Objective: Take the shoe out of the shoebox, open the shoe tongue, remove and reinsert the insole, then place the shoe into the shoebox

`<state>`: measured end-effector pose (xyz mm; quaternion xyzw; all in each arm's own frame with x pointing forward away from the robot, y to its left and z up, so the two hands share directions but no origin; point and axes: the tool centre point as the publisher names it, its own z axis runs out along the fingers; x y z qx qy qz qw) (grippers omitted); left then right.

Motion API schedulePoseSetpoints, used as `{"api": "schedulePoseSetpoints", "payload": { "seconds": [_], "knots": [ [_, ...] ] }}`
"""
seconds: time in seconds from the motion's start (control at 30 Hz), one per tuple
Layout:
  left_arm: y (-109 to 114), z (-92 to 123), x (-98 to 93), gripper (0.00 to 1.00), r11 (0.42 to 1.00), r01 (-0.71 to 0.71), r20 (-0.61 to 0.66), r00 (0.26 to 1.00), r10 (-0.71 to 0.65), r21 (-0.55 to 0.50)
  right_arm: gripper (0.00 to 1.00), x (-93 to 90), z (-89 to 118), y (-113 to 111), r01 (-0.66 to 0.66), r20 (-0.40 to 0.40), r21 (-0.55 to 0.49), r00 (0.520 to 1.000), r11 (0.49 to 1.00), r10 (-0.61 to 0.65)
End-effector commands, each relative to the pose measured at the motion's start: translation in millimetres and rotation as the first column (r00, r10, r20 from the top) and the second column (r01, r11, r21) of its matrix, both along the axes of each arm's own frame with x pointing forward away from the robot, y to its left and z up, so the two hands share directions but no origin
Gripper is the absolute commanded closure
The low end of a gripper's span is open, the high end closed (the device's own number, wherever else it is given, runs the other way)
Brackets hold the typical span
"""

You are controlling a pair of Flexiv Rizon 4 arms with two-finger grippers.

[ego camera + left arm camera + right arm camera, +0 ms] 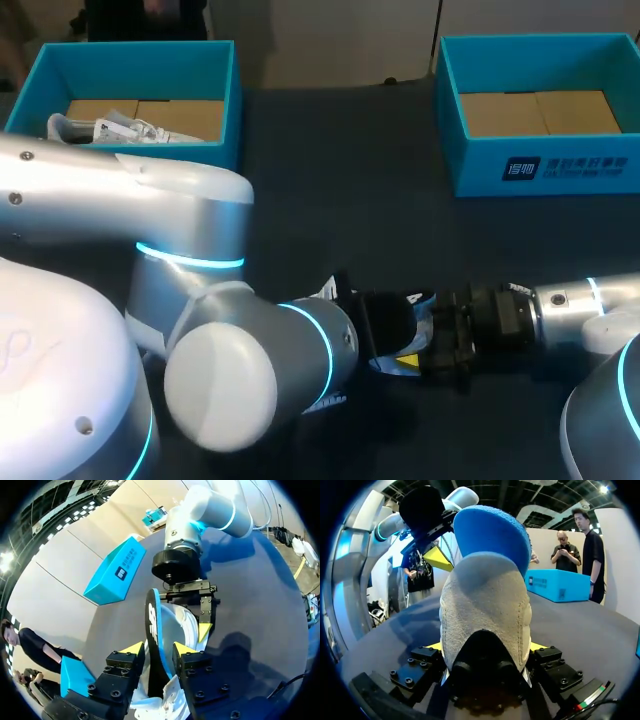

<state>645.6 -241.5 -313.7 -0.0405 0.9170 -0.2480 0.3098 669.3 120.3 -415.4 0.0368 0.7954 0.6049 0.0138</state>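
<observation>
The shoe [485, 610], grey suede at the heel, stands on the table between my two arms, heel toward my right gripper [486, 647]. That gripper's fingers press on both sides of the heel and hold it. A blue-topped insole [490, 535] sticks up out of the shoe opening. In the left wrist view the insole [152, 625] stands edge-on between the yellow tips of my left gripper [158, 649], which is shut on it from both sides. In the head view my left arm covers most of the shoe, and my right gripper [440, 340] meets it from the right.
A blue shoebox [215, 60] at the back left holds another white shoe [110, 130]. A second blue shoebox [540, 165] at the back right shows only its cardboard floor. Dark tabletop lies between the boxes and my arms.
</observation>
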Motion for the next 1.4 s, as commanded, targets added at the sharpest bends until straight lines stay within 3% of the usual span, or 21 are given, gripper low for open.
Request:
{"api": "schedulePoseSetpoints", "payload": {
  "seconds": [0.03, 0.6, 1.4],
  "knots": [
    [-1.0, -2.7, -1.4, 0.62, 1.0, -0.001, 0.01, 1.0, 0.001, -0.003, 1.0, -0.7, 1.0, 1.0, 0.001, 0.0, -0.004, 1.0, 1.0, -0.001],
    [-9.7, -16.7, 4.3, 0.64, 1.0, -0.014, 0.036, 0.999, 0.015, -0.025, 1.0, -0.7, 1.0, 1.0, 0.001, 0.0, -0.004, 1.0, 1.0, -0.001],
    [-10.7, -16.6, 5.1, 0.64, 0.999, -0.017, 0.038, 0.999, 0.018, -0.031, 1.0, -0.7, 1.0, 1.0, 0.001, 0.0, -0.004, 1.0, 1.0, -0.001]
  ]
}}
